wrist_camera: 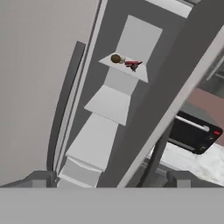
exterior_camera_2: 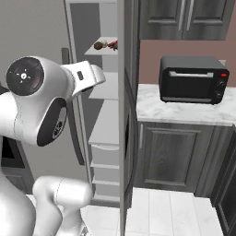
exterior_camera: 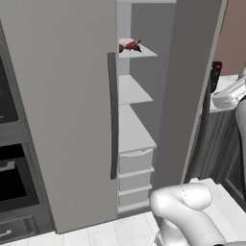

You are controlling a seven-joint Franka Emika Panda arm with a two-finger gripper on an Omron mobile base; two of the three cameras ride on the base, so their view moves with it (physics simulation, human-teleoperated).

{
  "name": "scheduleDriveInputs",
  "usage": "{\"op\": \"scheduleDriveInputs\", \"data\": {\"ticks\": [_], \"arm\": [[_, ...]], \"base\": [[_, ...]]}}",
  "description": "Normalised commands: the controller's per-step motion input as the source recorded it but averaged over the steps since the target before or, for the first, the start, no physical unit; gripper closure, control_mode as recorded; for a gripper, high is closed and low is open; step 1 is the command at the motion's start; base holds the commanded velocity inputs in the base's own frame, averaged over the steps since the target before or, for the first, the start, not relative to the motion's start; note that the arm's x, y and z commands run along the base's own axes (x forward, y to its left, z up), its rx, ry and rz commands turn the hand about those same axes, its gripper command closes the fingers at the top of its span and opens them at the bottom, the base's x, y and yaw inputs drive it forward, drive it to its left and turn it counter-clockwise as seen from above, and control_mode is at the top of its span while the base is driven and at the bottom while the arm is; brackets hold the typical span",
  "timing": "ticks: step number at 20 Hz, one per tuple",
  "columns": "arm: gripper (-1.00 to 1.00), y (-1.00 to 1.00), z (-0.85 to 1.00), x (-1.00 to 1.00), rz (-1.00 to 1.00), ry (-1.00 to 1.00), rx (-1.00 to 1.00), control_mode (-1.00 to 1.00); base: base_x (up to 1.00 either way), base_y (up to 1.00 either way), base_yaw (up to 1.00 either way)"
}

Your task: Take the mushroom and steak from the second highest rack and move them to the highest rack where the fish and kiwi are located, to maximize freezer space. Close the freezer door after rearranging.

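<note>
Several flat pale-grey shelves, small lumpy foods (wrist_camera: 126, 61) clustered on one shelf (wrist_camera: 127, 70), tall smooth freezer door (exterior_camera: 192, 91) ajar, gripper (wrist_camera: 111, 177) spread wide.

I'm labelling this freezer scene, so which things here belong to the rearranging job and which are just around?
Job:
- steak
- fish
- kiwi
- rack holding them
- freezer door, open
- gripper, open, empty

Just around:
- toaster oven
- counter
- drawers
- other door
</note>
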Motion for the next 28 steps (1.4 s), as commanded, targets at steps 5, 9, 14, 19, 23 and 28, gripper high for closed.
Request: {"op": "scheduleDriveInputs", "data": {"ticks": [5, 9, 14, 19, 23, 28], "arm": [[1.0, -0.65, -0.11, 0.0, 0.05, 0.0, 0.07, -1.0], [1.0, -0.53, -0.26, 0.03, 0.07, 0.0, 0.06, -1.0], [1.0, -0.54, -0.25, 0.16, 0.06, 0.0, 0.08, -1.0], [1.0, -0.64, -0.26, 0.24, 0.05, 0.0, 0.15, -1.0], [1.0, -0.02, -0.43, 0.31, 0.09, 0.0, 0.01, -1.0], [1.0, -0.03, -0.45, 0.65, 0.13, -0.04, 0.04, -1.0]], "base": [[0.0, 0.0, 0.0], [0.0, 0.0, 0.0], [0.0, 0.0, 0.0], [0.0, 0.0, 0.0], [0.0, 0.0, 0.0], [0.0, 0.0, 0.0]]}}
